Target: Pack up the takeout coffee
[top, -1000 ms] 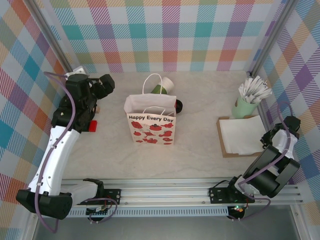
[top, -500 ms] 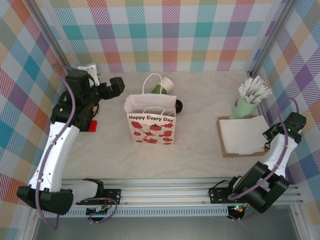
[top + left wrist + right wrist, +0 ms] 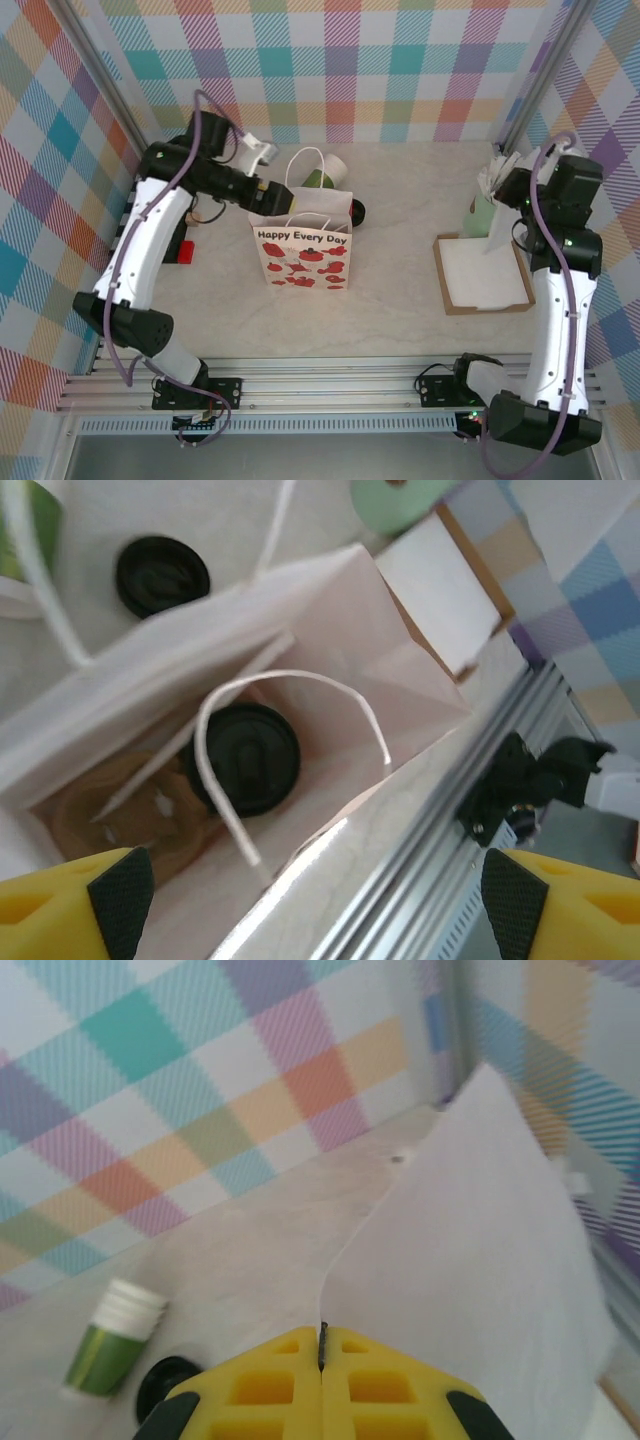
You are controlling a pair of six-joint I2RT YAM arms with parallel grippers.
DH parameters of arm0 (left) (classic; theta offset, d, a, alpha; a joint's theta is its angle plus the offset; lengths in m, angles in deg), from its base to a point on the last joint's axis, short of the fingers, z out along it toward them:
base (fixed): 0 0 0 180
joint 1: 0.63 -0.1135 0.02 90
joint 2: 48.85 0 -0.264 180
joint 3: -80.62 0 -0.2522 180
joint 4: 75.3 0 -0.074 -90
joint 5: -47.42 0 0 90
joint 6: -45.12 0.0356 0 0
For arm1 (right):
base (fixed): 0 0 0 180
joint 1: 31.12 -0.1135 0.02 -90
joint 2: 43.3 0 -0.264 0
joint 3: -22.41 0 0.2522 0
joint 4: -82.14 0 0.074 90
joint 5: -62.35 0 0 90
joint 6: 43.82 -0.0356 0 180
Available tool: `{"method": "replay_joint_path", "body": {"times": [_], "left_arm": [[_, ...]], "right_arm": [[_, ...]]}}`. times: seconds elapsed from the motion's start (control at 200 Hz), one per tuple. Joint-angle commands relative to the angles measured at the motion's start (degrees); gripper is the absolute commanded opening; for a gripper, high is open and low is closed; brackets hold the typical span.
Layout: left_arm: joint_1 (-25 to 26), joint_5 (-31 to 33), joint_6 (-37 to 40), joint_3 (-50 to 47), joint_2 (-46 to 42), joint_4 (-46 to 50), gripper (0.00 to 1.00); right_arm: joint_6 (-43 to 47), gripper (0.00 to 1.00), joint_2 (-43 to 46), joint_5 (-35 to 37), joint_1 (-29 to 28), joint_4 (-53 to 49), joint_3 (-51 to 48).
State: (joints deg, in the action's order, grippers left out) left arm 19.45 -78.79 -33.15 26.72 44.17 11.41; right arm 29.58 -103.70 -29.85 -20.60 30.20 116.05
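Takeout coffee cup [image 3: 243,758], its round black plastic lid facing up, sits inside the white paper gift bag with red print [image 3: 303,262], seen through the open mouth. The left gripper [image 3: 318,892] hangs over the bag's 11 o'clock corner, fingers wide apart and holding nothing. Well off at the bag's 3 o'clock, the right gripper [image 3: 322,1360] is pinched together on a thin white paper sheet [image 3: 480,1250].

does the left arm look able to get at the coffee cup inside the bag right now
Probably yes. The left end effector hangs open above the mouth of the paper bag, and the black lid of the coffee cup shows below it. Only a thin handle loop crosses the way and might snag.
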Motion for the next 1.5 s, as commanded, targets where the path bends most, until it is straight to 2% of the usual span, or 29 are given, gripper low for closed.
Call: {"method": "replay_joint_path", "body": {"times": [0.0,0.055,0.15,0.28,0.41,0.63,0.98,1.085,1.295,1.495], "left_arm": [[5.7,5.0,1.3,2.5,1.0,2.8,0.87],[7.5,12.0,0.2,1.5,1.1,0.6,0.87],[7.3,19.1,-2.6,0.9,2.6,-0.5,0.86],[6.7,23.0,-3.0,5.9,7.5,7.0,0.82],[6.7,27.3,-4.8,7.8,10.1,10.7,0.73],[8.9,26.1,-7.4,11.8,14.8,16.0,0.56],[9.9,25.6,-9.9,8.9,14.4,13.8,0.55],[10.0,24.3,-9.6,6.6,13.7,12.0,0.52],[10.0,25.1,-8.7,4.5,10.4,7.2,0.30],[10.0,22.9,-8.8,2.0,6.0,-1.7,0.17]], "right_arm": [[1.0,0.00,-1.6,-2.7,-4.7,1.2,3.3],[1.7,0.00,-2.3,-3.6,-7.9,1.8,4.7],[3.3,0.00,-4.8,-5.2,-14.0,1.5,8.8],[7.3,0.00,-9.4,-3.3,-22.2,-0.7,16.2],[10.0,0.00,-13.9,-2.8,-25.8,-2.5,21.6],[12.1,0.00,-18.7,-2.2,-29.5,-2.8,25.1],[14.1,0.00,-20.9,-3.1,-32.3,-3.0,29.9],[14.1,0.00,-21.3,-3.3,-32.5,-2.8,30.9],[14.1,0.00,-22.2,-4.7,-33.4,-2.8,34.6],[15.1,0.00,-23.4,-6.9,-34.3,-3.8,39.3]]}}
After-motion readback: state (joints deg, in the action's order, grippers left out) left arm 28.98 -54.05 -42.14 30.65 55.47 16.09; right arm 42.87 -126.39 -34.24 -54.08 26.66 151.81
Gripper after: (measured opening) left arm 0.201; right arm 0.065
